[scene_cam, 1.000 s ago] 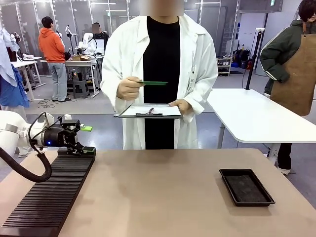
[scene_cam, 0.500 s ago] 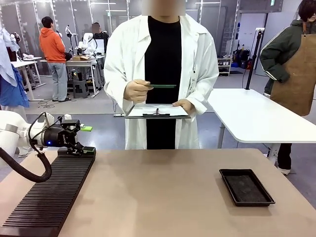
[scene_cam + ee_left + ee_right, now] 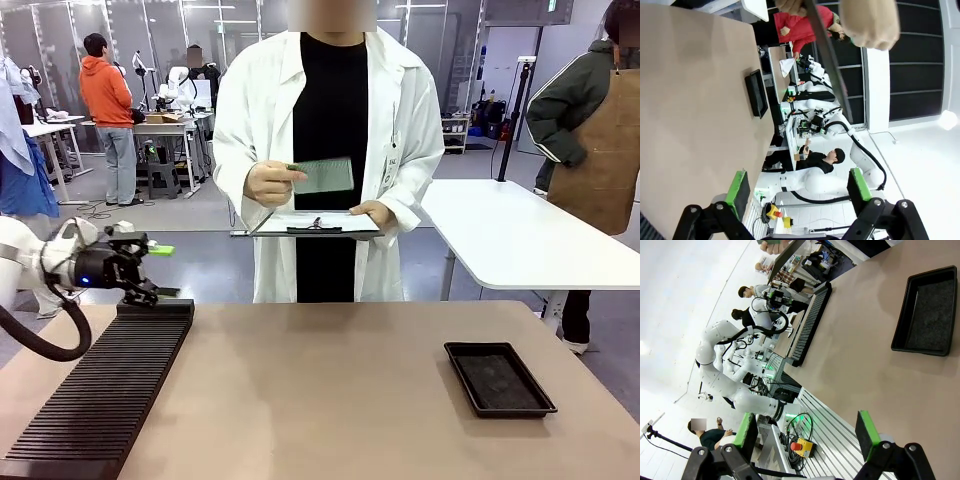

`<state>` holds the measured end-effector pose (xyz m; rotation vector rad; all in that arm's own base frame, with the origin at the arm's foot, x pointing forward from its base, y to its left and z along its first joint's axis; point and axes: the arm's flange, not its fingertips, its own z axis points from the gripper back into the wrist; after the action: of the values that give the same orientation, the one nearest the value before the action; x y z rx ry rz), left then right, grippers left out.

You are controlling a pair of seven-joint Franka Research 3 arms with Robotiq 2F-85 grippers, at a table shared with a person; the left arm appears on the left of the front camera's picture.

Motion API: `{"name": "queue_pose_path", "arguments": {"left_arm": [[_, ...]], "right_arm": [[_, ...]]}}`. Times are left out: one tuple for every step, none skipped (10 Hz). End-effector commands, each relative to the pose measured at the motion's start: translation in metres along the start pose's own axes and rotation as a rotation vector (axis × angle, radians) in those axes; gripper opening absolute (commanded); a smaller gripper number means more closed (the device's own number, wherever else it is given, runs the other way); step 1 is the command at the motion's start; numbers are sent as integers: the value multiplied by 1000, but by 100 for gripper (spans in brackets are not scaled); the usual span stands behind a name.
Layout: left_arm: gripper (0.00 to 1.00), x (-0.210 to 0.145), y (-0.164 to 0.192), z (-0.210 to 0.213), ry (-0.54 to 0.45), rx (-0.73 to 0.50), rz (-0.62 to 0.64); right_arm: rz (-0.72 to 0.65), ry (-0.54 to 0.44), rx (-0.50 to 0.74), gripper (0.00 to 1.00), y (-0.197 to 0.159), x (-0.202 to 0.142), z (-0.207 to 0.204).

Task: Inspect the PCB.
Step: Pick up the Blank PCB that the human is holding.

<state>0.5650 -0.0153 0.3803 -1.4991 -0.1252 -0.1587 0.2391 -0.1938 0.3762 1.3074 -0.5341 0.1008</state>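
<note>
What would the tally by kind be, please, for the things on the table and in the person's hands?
Thin flat green rectangular circuit board: 1
Dark clipboard with white paper: 1
Long black slotted rack: 1
Shallow black rectangular tray: 1
Total: 4

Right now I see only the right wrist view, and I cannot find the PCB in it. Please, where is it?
Observer: It is off the table. The person in the white coat holds the PCB up in one hand, with its green face turned toward the robot's side.
Operator: Is there something under it?
Observer: Yes, a clipboard with white paper lies flat in the person's other hand, just below the PCB.
Operator: And the left end effector, does it hold anything?
Observer: No. The left end effector is open with nothing between its pads, and it hangs over the far end of the black slotted rack.
</note>
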Motion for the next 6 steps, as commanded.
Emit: {"name": "queue_pose_path", "arguments": {"left_arm": [[100, -31, -33, 49, 1, 14, 22], [100, -57, -43, 76, 20, 30, 16], [100, -86, -53, 106, -5, 9, -24], [100, -116, -57, 137, -20, -4, -66], [100, -149, -56, 166, -52, 8, -102], [100, -173, -51, 184, -98, -30, -132]], "right_arm": [[20, -12, 10, 100, 0, 2, 1], [20, -12, 10, 100, 0, 2, 1], [20, -12, 10, 100, 0, 2, 1], [20, -12, 10, 100, 0, 2, 1], [20, -12, 10, 100, 0, 2, 1], [20, -12, 10, 100, 0, 2, 1]]}}
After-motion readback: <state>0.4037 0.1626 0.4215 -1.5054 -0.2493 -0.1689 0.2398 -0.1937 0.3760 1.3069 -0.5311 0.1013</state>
